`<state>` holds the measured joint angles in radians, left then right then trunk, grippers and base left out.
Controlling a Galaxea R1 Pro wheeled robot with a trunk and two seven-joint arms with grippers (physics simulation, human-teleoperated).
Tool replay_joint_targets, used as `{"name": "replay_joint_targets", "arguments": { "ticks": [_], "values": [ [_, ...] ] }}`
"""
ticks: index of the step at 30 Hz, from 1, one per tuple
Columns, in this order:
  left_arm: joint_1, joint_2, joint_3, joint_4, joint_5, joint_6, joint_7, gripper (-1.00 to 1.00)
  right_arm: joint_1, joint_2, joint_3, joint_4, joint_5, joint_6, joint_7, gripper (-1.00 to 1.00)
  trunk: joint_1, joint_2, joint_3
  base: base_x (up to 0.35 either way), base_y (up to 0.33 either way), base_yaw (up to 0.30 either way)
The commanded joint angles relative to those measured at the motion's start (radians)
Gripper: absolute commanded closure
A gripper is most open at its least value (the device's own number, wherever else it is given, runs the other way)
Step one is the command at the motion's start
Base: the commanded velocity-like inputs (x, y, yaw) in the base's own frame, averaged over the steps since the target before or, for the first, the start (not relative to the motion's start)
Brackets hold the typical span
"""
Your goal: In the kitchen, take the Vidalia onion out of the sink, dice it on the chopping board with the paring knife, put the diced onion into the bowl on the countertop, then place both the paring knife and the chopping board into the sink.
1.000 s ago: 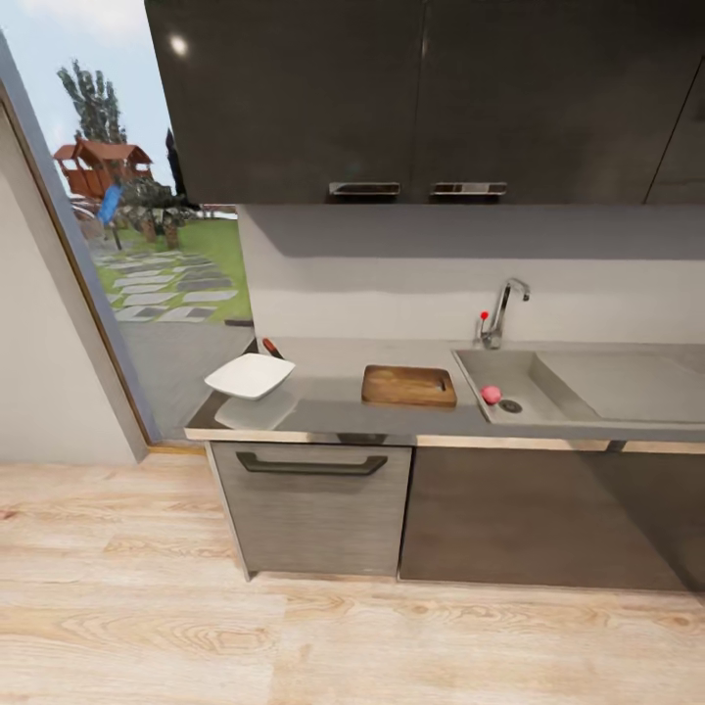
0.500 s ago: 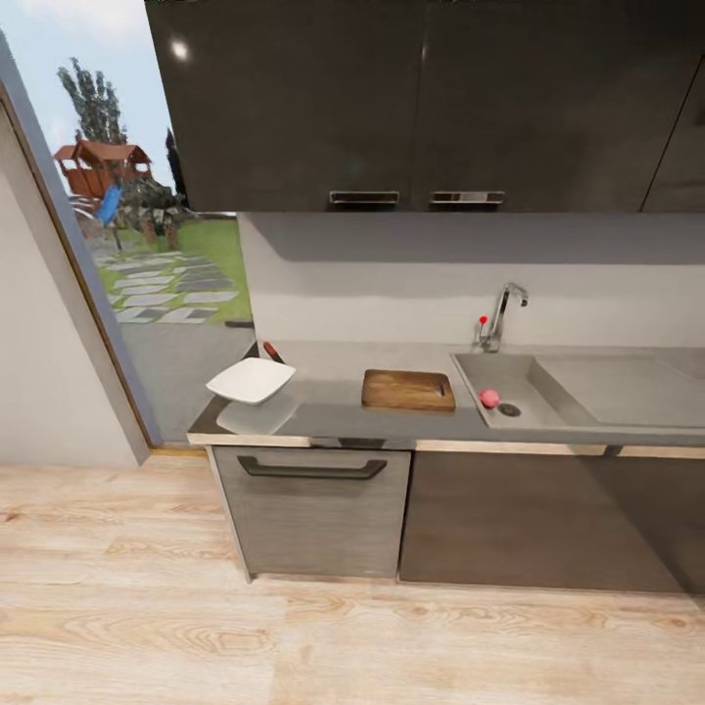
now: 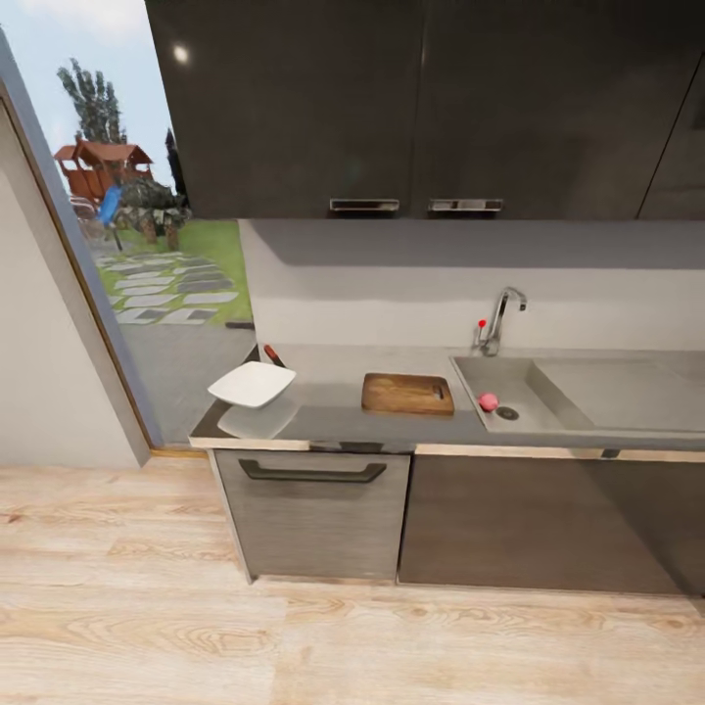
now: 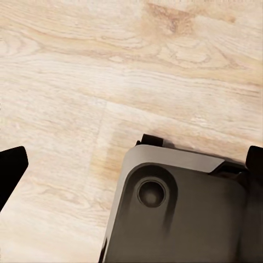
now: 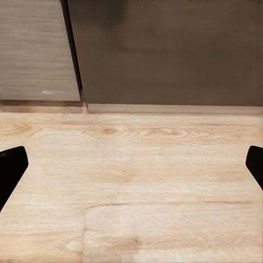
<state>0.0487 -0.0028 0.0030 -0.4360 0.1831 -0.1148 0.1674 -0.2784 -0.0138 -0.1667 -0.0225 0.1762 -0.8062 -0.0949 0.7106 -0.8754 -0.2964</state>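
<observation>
Head view: onion [image 3: 488, 401] in sink [image 3: 548, 416] near drain; board [image 3: 407, 393], bowl [image 3: 252, 384], knife [image 3: 273, 355] on tabletop [image 3: 333, 416]. Left gripper [image 4: 131, 164], right gripper [image 5: 131, 164] both spread wide, empty, over floor [image 5: 131, 181]. Advice: drive closer, square base to sink before reaching.

Bright, even daylight from the doorway [image 3: 147, 255]; a small glare spot glints on the glossy upper cabinets [image 3: 180, 54], soft shadow beneath them, the tabletop [image 3: 333, 416] faintly mirrors the bowl [image 3: 252, 383]. Render looks slightly soft, perhaps wide-angle stretched.
</observation>
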Motion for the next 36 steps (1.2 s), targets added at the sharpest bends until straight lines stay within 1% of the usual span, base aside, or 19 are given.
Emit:
{"name": "replay_joint_targets", "arguments": {
  "ticks": [1,30,32,33,36],
  "values": [
    [0.0,0.0,0.0,-0.001,0.007,-0.002,0.001,-1.0,-0.001,0.0,-0.004,0.001,0.011,-0.002,-0.008,-1.0,-0.004,0.006,0.002,0.0,0.0,0.0],
    [0.0,-0.002,0.0,0.002,0.007,-0.002,0.001,-1.0,-0.001,0.001,-0.004,0.001,0.01,-0.002,-0.007,-1.0,-0.115,0.209,0.093,0.0,0.0,0.0],
    [0.0,-0.001,0.0,0.002,0.007,-0.002,0.001,-1.0,-0.001,0.007,-0.004,0.001,0.01,-0.002,-0.007,-1.0,-0.123,0.223,0.099,0.0,0.0,0.0],
    [0.0,-0.002,0.0,0.002,0.007,-0.002,0.001,-1.0,-0.001,0.017,-0.004,0.0,0.01,-0.002,-0.007,-1.0,-0.126,0.23,0.102,0.0,0.0,0.0],
    [0.0,-0.002,0.0,0.002,0.007,-0.002,0.001,-1.0,-0.001,0.036,-0.004,0.0,0.01,-0.002,-0.007,-1.0,-0.138,0.251,0.112,0.0,0.0,0.0]
  ]
}}
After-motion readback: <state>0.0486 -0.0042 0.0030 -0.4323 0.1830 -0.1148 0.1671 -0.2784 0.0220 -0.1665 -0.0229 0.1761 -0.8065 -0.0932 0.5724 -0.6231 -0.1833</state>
